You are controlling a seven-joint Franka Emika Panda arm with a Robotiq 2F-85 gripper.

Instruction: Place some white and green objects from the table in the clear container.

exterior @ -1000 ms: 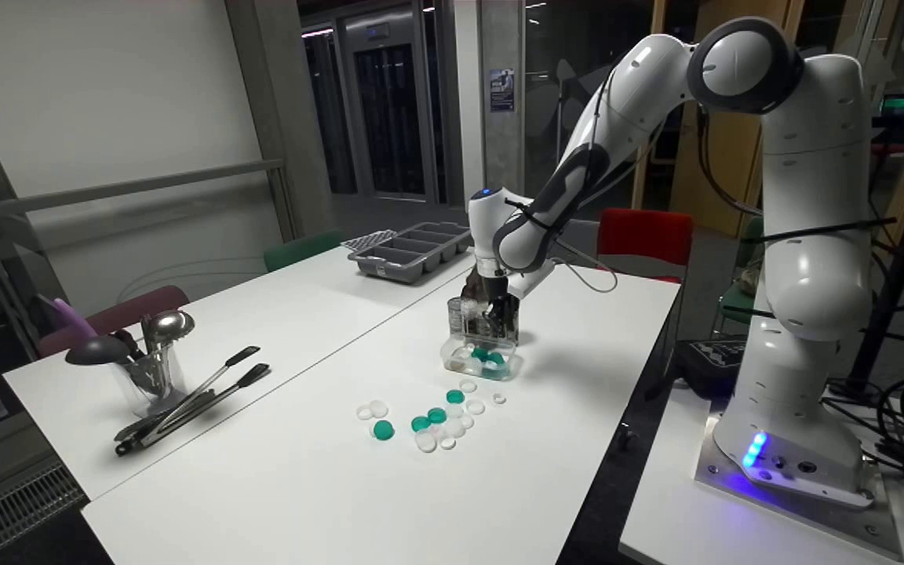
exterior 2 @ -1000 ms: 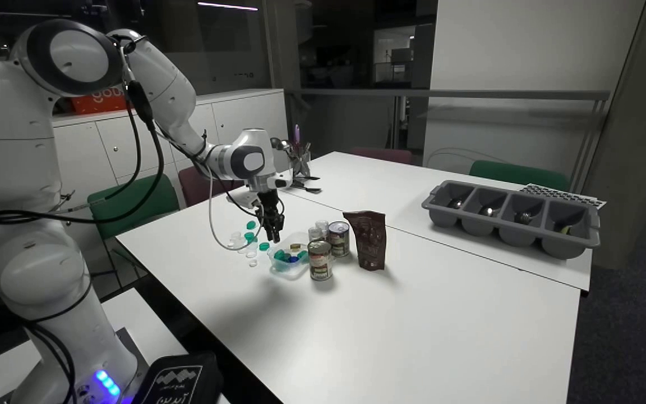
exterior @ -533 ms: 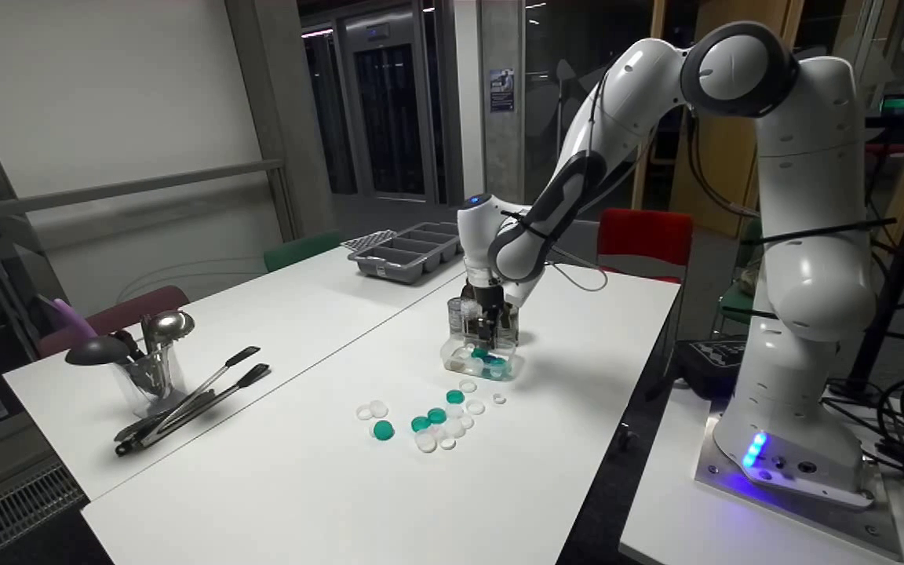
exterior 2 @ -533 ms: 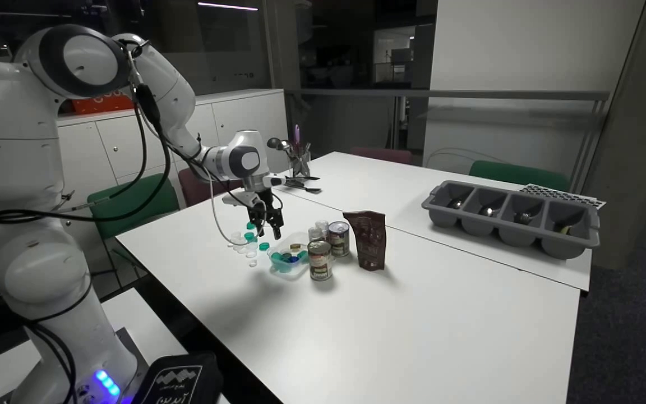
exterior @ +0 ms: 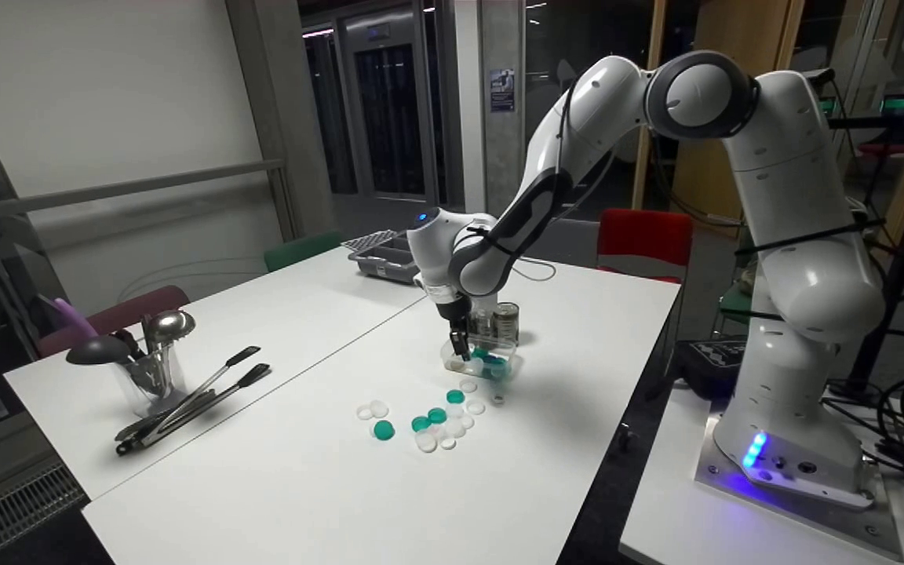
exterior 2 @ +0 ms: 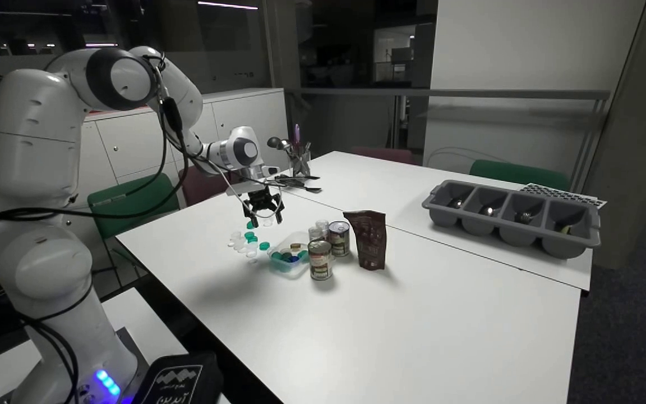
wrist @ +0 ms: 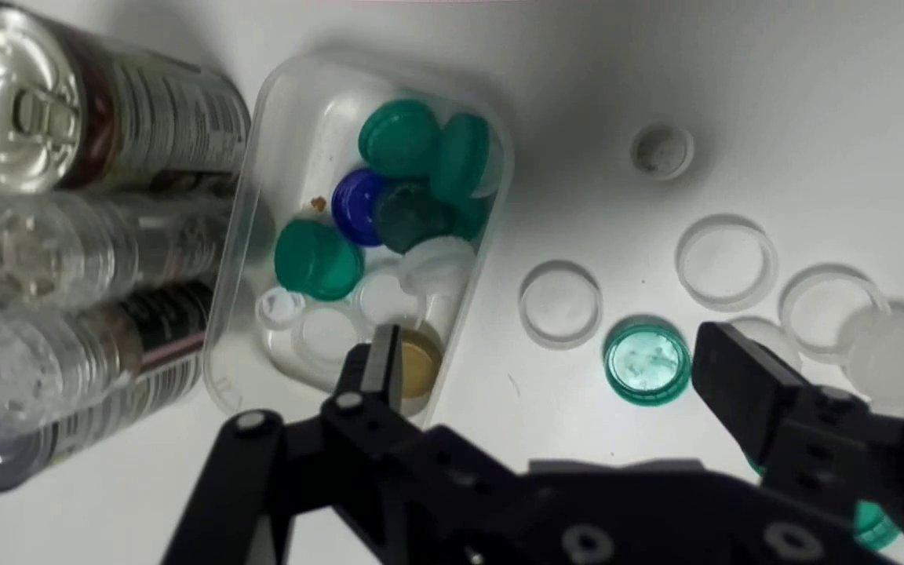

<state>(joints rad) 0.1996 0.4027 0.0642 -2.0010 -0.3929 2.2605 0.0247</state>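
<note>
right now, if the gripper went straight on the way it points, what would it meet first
Probably the container: in the wrist view, one finger of the open gripper overlaps it by the gold cap. Height is unclear, so it might just miss.

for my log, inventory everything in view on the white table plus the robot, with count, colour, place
Clear container: one, clear, on the table
Container caps: at least nine, green, white, blue, gold, inside
Loose caps: four green, about ten white, on the table
Food cans: two, silver-topped, beside the container
Jars: two, clear-topped, by the cans
Pouch: one, brown, by the cans
Tray: one, grey, table's far part, contents unclear
Patterned sheet: one, black-and-white, beside the tray
Cup: one, clear, table's far part
Utensils: several, black, silver, purple, in the cup
Tongs: at least one, silver and black, beside the cup
Robot arm: one, white and grey, mounted beside the table
Gripper: one, black, open, near the container
</note>
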